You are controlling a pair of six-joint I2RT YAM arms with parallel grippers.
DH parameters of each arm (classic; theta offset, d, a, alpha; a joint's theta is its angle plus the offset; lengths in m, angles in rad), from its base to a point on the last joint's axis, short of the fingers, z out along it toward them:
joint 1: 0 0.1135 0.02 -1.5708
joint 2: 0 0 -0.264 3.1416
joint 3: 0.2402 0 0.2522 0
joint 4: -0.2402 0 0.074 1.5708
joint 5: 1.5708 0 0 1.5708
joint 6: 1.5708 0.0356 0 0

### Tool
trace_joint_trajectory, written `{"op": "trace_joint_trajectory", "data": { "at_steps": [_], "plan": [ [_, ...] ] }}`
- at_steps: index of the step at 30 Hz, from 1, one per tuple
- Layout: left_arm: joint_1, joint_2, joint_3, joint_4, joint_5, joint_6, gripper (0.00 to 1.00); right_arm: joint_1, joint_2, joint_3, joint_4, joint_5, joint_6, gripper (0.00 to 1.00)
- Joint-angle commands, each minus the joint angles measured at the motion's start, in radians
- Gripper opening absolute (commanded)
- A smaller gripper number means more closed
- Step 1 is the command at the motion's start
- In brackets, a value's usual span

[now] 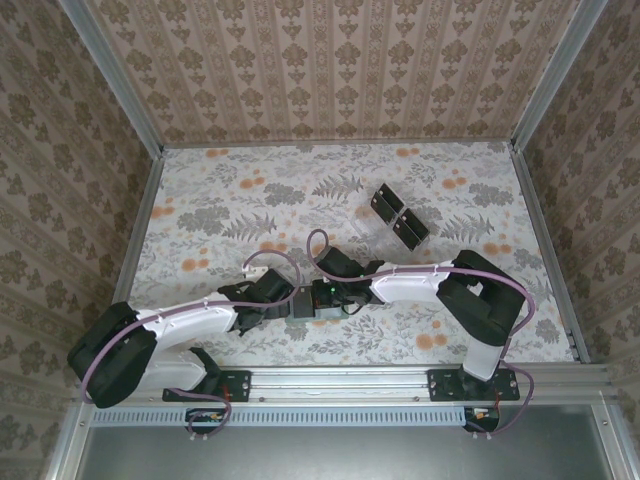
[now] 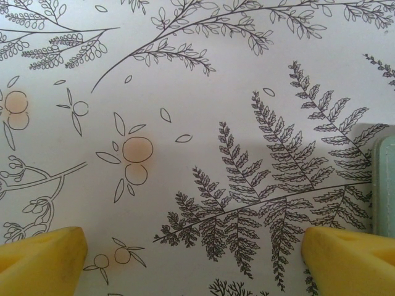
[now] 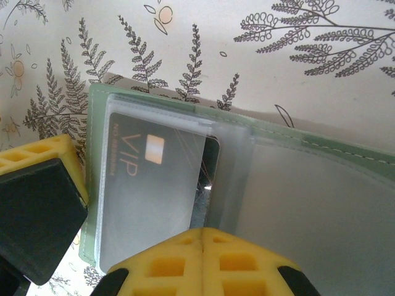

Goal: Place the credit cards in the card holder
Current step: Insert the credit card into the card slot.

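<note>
the card holder (image 3: pixel 92 172) lies open on the table (image 2: pixel 185 61), with a black vip credit card (image 3: pixel 154 191) in its clear sleeve. the right fingers (image 3: pixel 179 265) are pressed together just over it. the left fingers (image 2: pixel 43 259) are spread wide beside its edge. the other credit cards (image 1: pixel 400 215) lie well beyond it.

Card holder (image 3: pixel 308 197) cut off by two edges of the right wrist view, one end of its sleeved card (image 3: pixel 154 191) hidden behind the right gripper (image 3: pixel 202 240), its small print too blurred to read, far credit cards (image 1: pixel 400 215) too small to count.
</note>
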Motion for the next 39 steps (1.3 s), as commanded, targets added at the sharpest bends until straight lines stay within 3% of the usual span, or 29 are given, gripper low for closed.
{"op": "trace_joint_trajectory", "data": {
  "at_steps": [1, 22, 29, 33, 39],
  "plan": [
    [0.005, 0.018, -0.010, -0.006, 0.007, 0.024, 1.00, 0.007, 0.014, 0.013, -0.032, 0.025, -0.012, 0.00],
    [0.004, 0.030, -0.005, 0.007, 0.016, 0.025, 1.00, 0.013, 0.046, 0.004, 0.062, -0.058, 0.028, 0.00],
    [0.003, 0.006, 0.000, -0.018, 0.012, 0.025, 1.00, 0.009, -0.042, 0.007, 0.046, -0.051, 0.014, 0.01],
    [0.004, -0.028, 0.010, -0.046, 0.003, 0.028, 1.00, 0.005, -0.139, 0.013, 0.008, -0.027, -0.002, 0.27],
    [0.011, -0.094, 0.028, -0.105, -0.008, 0.036, 1.00, -0.002, -0.299, -0.006, -0.099, 0.075, -0.028, 0.40]
  ]
}}
